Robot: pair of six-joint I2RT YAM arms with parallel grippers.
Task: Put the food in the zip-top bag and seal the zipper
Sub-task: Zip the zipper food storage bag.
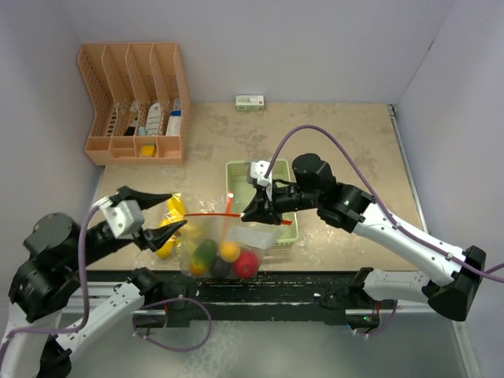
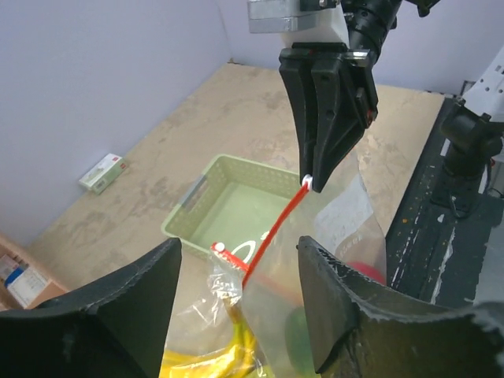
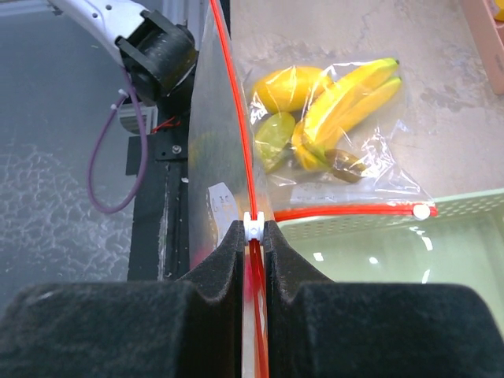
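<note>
Glossy toy fruit (image 1: 228, 252) looks all bagged in two crinkly clear zip-top bags (image 1: 256, 236) at the near edge of the bench (image 1: 331, 134), right hand (image 1: 253, 211) clamped on one orange-red zipper strip (image 1: 206, 213), left hand (image 1: 175, 214) spread apart beside it, sealing likely unfinished.

Soft, even overhead light; faint shadows. Glare sheens the zip-top bags (image 3: 206, 134). The right tool (image 3: 253, 235) blurs up close.
</note>
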